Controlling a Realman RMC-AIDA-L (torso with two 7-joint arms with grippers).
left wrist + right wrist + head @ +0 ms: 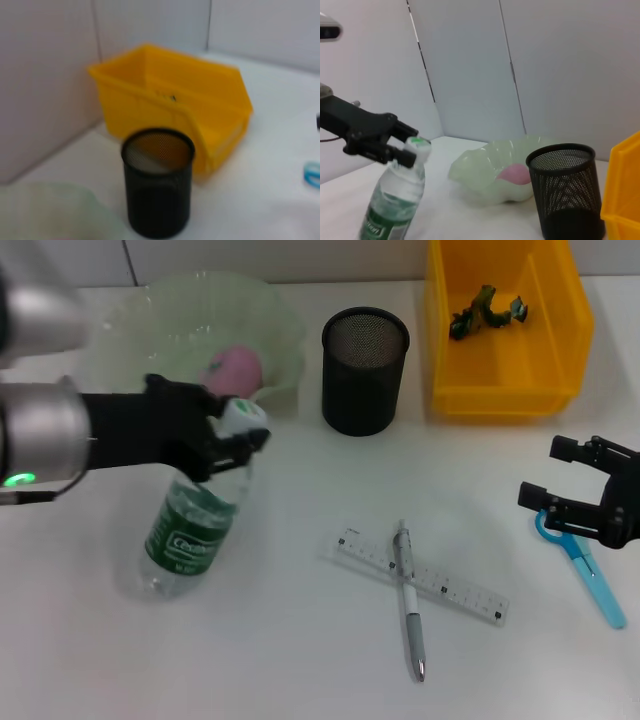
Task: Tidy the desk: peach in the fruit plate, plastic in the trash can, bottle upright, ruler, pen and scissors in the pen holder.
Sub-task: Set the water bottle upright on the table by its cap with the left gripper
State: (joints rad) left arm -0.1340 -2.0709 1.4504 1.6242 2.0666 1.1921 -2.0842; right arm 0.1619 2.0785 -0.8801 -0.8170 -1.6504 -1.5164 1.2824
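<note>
My left gripper (pixel 238 440) is shut on the neck of the bottle (pixel 187 532), just under its white cap. The bottle stands slightly tilted with its base on the desk (pixel 300 660). In the right wrist view the same gripper (pixel 411 146) clamps the bottle (pixel 392 205). The peach (pixel 236 368) lies in the fruit plate (pixel 280 330). Crumpled plastic (pixel 487 310) sits in the trash can (pixel 500 390). The pen (pixel 410 605) lies across the ruler (pixel 455 590). My right gripper (pixel 545 473) is open just above the handles of the scissors (pixel 590 575).
The pen holder (pixel 365 370) stands between the fruit plate and the trash can, and nothing shows in it. The left wrist view shows the pen holder (pixel 157 187) before the trash can (pixel 175 105). A grey wall runs behind the desk.
</note>
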